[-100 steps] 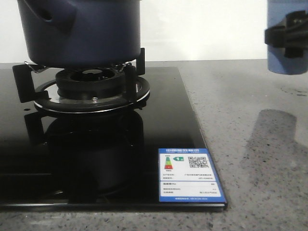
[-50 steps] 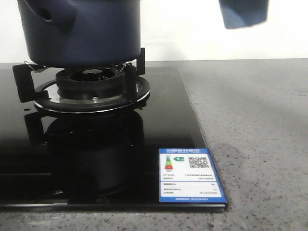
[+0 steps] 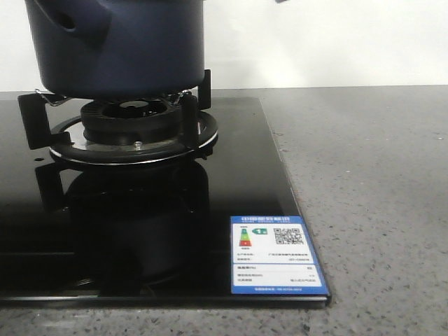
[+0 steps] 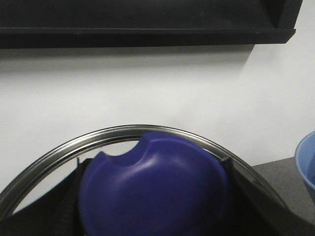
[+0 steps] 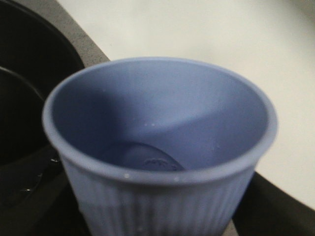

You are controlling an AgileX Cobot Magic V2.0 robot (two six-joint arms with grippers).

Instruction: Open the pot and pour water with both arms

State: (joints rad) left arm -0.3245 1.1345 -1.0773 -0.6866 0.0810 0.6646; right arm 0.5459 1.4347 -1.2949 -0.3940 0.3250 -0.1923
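Note:
The dark navy pot (image 3: 115, 45) sits on the gas burner (image 3: 133, 129), its side handle with a round hole toward the left; its top is cut off in the front view. My left gripper (image 4: 155, 196) is shut on the blue knob (image 4: 157, 187) of a steel-rimmed glass lid (image 4: 123, 132), held up against the white wall. My right gripper (image 5: 157, 216) is shut on a pale blue ribbed cup (image 5: 162, 128), black fingers (image 5: 268, 209) on either side. The cup shows a darker patch at its bottom; I cannot tell if it is water. Neither gripper shows in the front view.
A black glass hob (image 3: 252, 182) with a blue-and-white energy label (image 3: 276, 255) lies on the grey speckled counter (image 3: 371, 189). A white wall stands behind. A black shelf (image 4: 147, 22) hangs above. The cup's edge (image 4: 306, 164) also shows in the left wrist view.
In the front view the cup and the right gripper moved up and left from the right edge and left the frame at the top. The pot has not moved.

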